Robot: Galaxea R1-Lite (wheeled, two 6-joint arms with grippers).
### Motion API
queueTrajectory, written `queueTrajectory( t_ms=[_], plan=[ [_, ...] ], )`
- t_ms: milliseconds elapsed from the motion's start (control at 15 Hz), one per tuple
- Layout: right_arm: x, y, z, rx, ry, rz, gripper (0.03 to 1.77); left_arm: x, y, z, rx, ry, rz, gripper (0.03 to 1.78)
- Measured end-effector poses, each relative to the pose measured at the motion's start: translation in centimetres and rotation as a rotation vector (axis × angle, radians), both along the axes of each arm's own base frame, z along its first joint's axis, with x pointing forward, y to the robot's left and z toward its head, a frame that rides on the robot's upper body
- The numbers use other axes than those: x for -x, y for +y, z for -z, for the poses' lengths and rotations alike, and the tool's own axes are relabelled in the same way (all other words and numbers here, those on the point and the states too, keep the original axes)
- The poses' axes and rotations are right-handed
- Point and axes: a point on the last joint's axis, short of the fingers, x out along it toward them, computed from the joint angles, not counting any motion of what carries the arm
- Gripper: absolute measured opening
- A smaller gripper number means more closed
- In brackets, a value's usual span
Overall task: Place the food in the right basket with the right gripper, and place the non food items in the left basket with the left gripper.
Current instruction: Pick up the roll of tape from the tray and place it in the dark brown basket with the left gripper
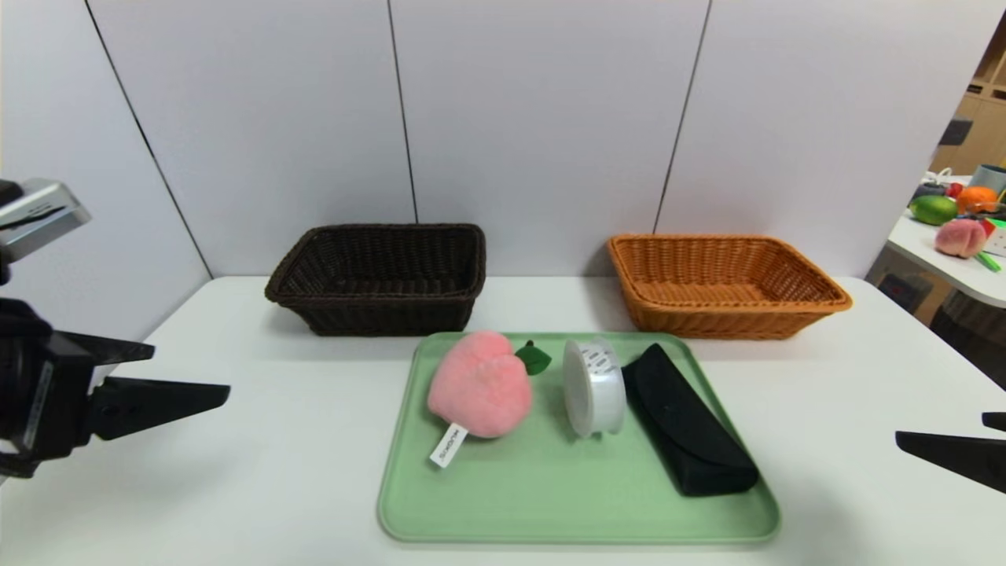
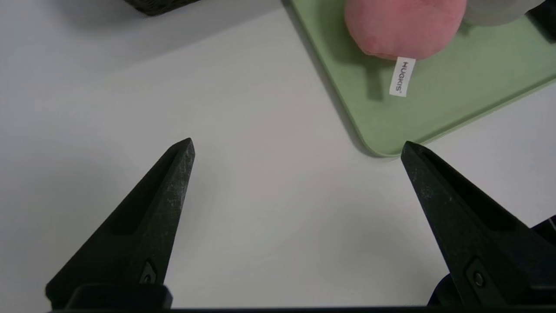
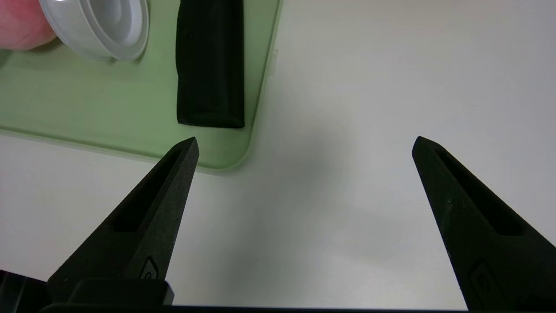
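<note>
Green tray [image 1: 550, 503] mid-table holds three items: pink plush peach [image 1: 479, 384] left, clear tape spool [image 1: 595, 387] middle, black case [image 1: 688, 420] right. Two baskets far side: dark basket [image 1: 381, 277] left, orange basket [image 1: 719, 283] right. Left gripper [image 1: 185, 369] and right gripper [image 3: 304, 145] spread wide, empty, flanking tray over bare table [image 1: 259, 472]. Peach tag [image 2: 402, 76] text legible in left wrist view only.

White table [image 1: 259, 472] filling the lower frame, pale grey wall panels [image 1: 542, 118] with dark seams behind, second white table [image 1: 955, 271] with fruit at right edge, wooden shelving [image 1: 982, 118] upper right
</note>
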Motion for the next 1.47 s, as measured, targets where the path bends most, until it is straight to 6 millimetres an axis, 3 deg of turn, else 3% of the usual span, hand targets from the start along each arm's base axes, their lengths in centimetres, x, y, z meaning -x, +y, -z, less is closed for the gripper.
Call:
queueTrajectory(
  t_ms=[200, 533, 933, 1467],
  plan=[
    [-2.0, 0.3, 0.4, -0.007, 0.051, -0.077, 1.7, -3.1, -2.5, 0.4, 0.003, 0.046, 0.125, 1.69],
    [-3.8, 1.1, 1.1, -0.008, 0.095, -0.126, 1.7, -6.1, -6.4, 2.4, -0.006, 0.101, 0.259, 1.69],
    [-4.6, 1.3, 1.7, 0.002, 0.131, -0.128, 1.7, -6.9, -8.0, 3.8, -0.024, 0.16, 0.302, 1.69],
    [-5.4, 1.9, 1.7, 0.006, 0.145, -0.155, 1.7, -6.8, -8.8, 4.2, -0.037, 0.171, 0.331, 1.69]
  ],
)
